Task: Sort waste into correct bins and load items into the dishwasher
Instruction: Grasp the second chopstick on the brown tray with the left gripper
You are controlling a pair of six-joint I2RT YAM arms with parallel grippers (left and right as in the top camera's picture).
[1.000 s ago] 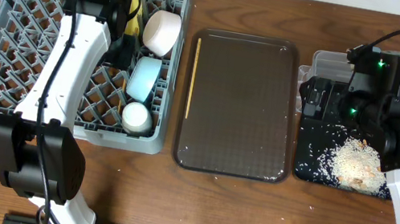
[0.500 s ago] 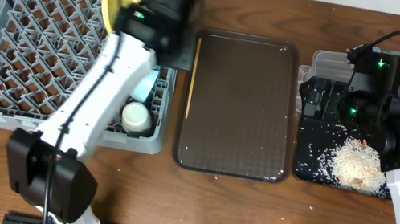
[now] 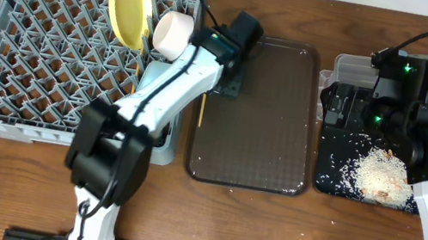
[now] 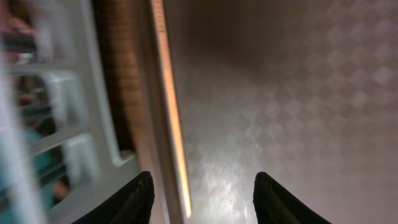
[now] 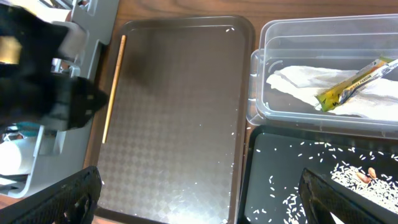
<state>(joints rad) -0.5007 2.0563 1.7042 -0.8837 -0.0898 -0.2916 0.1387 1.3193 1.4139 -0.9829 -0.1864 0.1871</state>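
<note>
The left gripper (image 4: 202, 200) hangs low over a dark brown rectangular serving tray (image 3: 258, 119), close to the tray's left edge. Its two black fingers (image 4: 138, 200) stand apart and hold nothing. A thin wooden chopstick (image 4: 170, 106) lies flat on the tray along that left edge. One end reaches in between the fingers, nearer the finger on the rack's side. The blurred wrist view does not show whether either finger touches it.

Just past the tray's left edge, a large square grey plastic dish rack (image 3: 33, 55) fills the table's left end. A round yellow plate (image 3: 127, 5) stands on edge among the pegs near the rack's far edge. A white bowl (image 3: 172, 33) rests tipped on its side beside the plate, towards the rack's far right corner. The left arm crosses the rack's right side.

The right gripper (image 5: 199, 193) hovers at the table's right end, its fingers spread wide and empty. Below it, a clear plastic rectangular tub (image 5: 258, 68) holds a crumpled white paper napkin (image 5: 298, 84). A small green-and-yellow sachet wrapper (image 5: 351, 81) lies on the napkin. Against the tub's near side sits a shallow glossy black rectangular tray (image 5: 280, 162). Loose white rice grains (image 3: 379, 176) are strewn over it, heaped towards its near edge.
</note>
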